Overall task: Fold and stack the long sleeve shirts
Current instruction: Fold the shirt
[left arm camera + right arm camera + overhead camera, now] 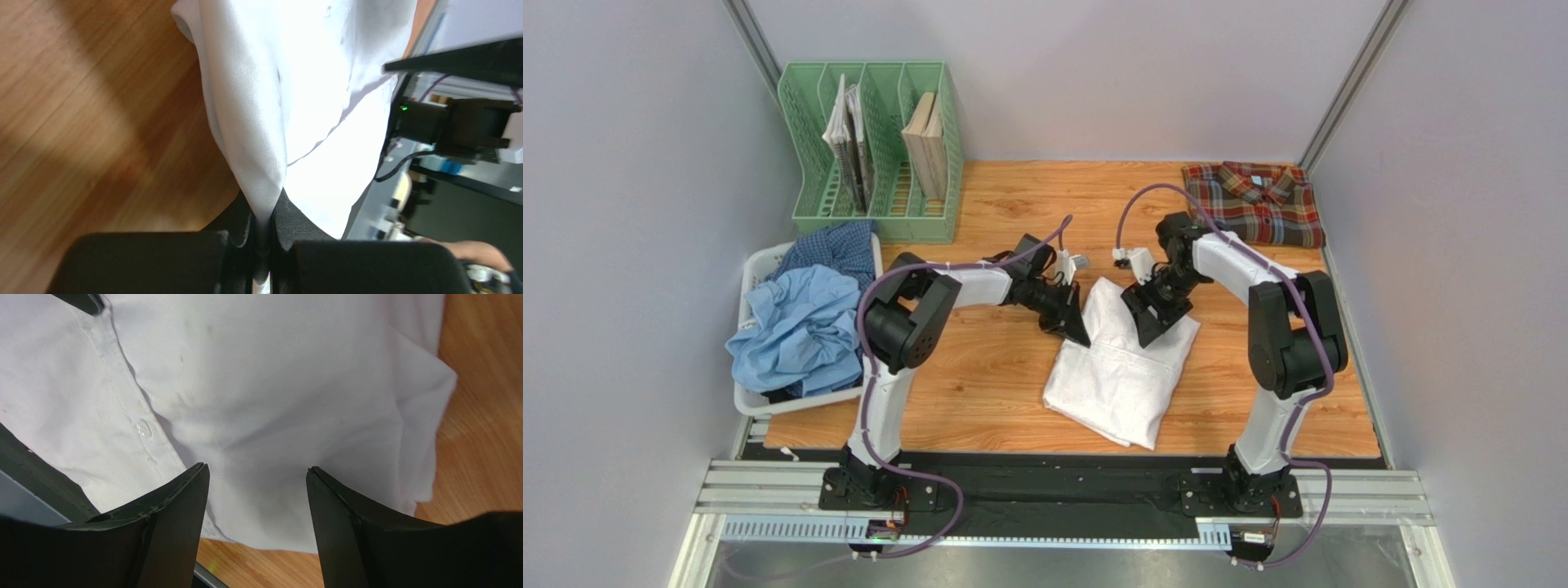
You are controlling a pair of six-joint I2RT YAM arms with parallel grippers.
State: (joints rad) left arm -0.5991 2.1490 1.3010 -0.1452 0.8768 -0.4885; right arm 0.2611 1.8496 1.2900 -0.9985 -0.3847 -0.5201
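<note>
1. Left gripper [263, 223]: the jaws are closed flat on a pinched ridge of the plain white button-up cloth shirt [307, 92]. The cloth rises from the fingertips as a tented fold. Judgement: this pinch secures the shirt's left edge so it can be carried over in a fold.
2. Right gripper [256, 478]: the jaws are parted with nothing between them, poised over the white shirt's placket near a clear button [143, 427]. Whether the tips touch the cloth cannot be told. Judgement: it is positioned to pin or take the opposite side.
3. White shirt: it lies partly folded between both grippers.
4. Red-green-navy plaid shirt [1254, 202]: it is folded flat, beyond and right of the white shirt. Judgement: this is the stack's base.
5. Crumpled light blue shirt [795, 328] and dark blue checked shirt [830, 249]: both are heaped in a white plastic basket [756, 402], well left of the white shirt. Judgement: they are awaiting folding.
6. Green plastic file rack [873, 159]: it stands beyond and left of the white shirt.
7. Surface and room: an orange-brown wood-grain table [989, 380] is enclosed by plain grey walls [634, 184].
</note>
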